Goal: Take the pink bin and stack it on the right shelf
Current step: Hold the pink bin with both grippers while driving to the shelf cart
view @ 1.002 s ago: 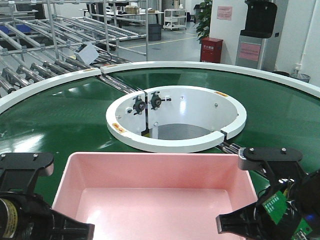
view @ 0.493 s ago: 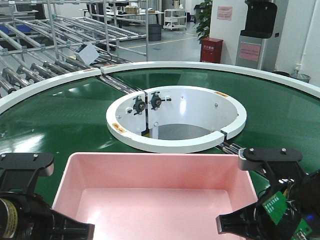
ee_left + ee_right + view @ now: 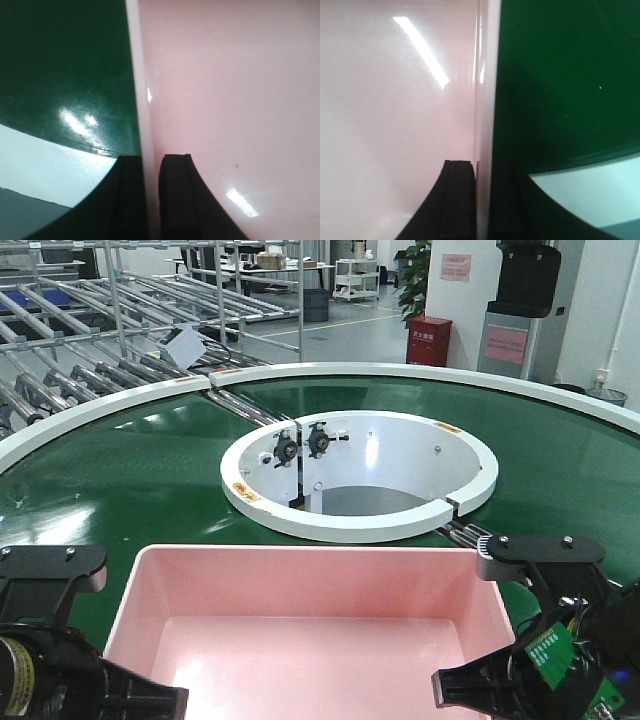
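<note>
A wide, shallow pink bin (image 3: 310, 580) fills the lower middle of the front view. It is empty, with pale, glossy sloped walls and a thick rim. It sits close to the robot, over the near part of a dark green conveyor belt (image 3: 120, 480). Whether its base rests on the belt or is held just above it cannot be told. The left gripper (image 3: 151, 165) has its two black fingers (image 3: 130, 195) on either side of the bin's left wall, one outside and one inside. They are pressed against the pale rim, which runs up between them, so this hand is clamped on the bin. The right gripper (image 3: 482, 170) grips the bin's right wall in the same way, with one black finger inside the pink hollow and the other outside over the green belt. In the front view, the black bodies of both arms sit at the bottom corners, flanking the bin. Beyond the bin's far wall, the belt curves around a white ring (image 3: 360, 525) with a round opening in its middle. A white border edges the outer curve of the belt. Grey roller racks (image 3: 90, 350) stand behind the belt at the back left. At the back right, a red box (image 3: 430, 340) is on the floor, with a potted plant (image 3: 415, 280) behind it and a tall dark machine (image 3: 520, 310) to its right.
</note>
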Robot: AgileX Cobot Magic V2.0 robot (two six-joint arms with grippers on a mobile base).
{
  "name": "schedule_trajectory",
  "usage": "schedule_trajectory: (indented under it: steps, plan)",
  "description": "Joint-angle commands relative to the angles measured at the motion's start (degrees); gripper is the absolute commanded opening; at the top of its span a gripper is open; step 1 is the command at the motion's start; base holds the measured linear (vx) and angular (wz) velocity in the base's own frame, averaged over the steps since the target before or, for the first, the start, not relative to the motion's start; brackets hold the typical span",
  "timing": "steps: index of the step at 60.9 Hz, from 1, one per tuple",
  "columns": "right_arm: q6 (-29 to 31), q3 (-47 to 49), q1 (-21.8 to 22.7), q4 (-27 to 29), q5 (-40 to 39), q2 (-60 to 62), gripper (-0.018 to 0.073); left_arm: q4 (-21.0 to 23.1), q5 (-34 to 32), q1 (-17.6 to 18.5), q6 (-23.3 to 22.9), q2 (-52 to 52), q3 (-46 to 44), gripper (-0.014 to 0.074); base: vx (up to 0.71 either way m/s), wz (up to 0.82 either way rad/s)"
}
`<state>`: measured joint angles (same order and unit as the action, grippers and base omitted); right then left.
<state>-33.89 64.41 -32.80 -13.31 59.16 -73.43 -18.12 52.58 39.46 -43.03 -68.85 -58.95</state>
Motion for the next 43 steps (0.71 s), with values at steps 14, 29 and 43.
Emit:
schedule_trajectory:
  steps: [14, 29, 43]
  plan:
    - [0.4, 1.7, 0.2, -2.9, -2.5, 1.7, -0.0009, -1.5, -3.5, 0.4, -0.2, 1.9, -1.8, -0.0006, -0.09, -0.19]
    - [0.4, 1.7, 0.2, -2.9, -2.5, 1.7, -0.0009, -1.5, -3.5, 0.4, -0.2, 1.9, -1.8, -0.0006, -0.12, -0.44]
    - [0.4, 1.7, 0.2, -2.9, -2.5, 1.7, -0.0009, -1.5, -3.5, 0.4, -0.2, 1.9, -1.8, -0.0006, -0.15, -0.49]
